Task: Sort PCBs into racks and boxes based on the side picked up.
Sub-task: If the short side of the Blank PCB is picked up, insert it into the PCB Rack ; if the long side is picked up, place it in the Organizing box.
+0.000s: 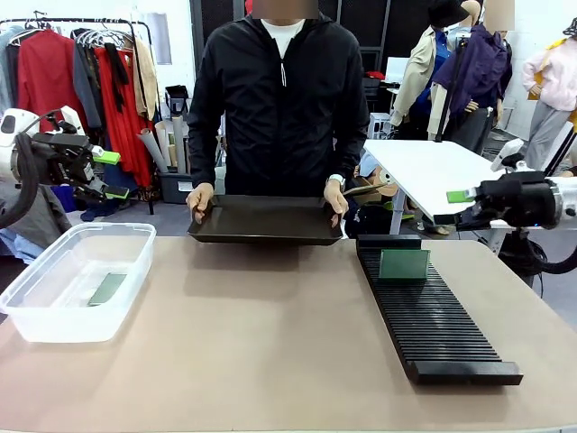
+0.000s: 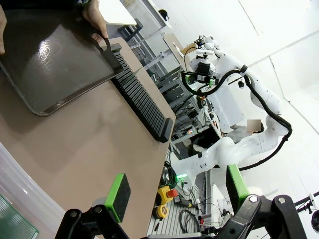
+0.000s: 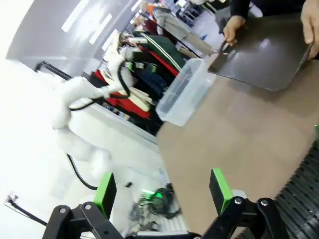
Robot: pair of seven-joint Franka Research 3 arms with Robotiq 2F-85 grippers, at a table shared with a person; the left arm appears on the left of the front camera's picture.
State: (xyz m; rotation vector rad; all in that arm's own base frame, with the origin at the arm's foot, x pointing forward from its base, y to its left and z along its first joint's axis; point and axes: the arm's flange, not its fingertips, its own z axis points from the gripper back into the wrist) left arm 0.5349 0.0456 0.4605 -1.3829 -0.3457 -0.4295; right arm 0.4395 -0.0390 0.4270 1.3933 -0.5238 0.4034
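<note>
One green PCB (image 1: 108, 289) lies flat inside the clear box (image 1: 54, 311) at the table's left; its corner (image 2: 17, 225) shows in the left wrist view. Another PCB (image 1: 403, 263) stands upright in a far slot of the long black rack (image 1: 437, 329) on the right. My left gripper (image 1: 110, 174) hangs open above and behind the box, with nothing between its pads (image 2: 118, 196). My right gripper (image 1: 462, 200) hovers open and empty beyond the rack's far end, its fingers (image 3: 221, 189) spread wide. The box (image 3: 187, 92) and the rack (image 2: 142, 102) also appear from the wrists.
A person at the far side holds a shallow black tray (image 1: 266, 219) with both hands just above the table's far edge; the tray (image 2: 50, 55) looks bare inside. A white side table (image 1: 433, 171) stands behind on the right. Brown tabletop lies between box and rack.
</note>
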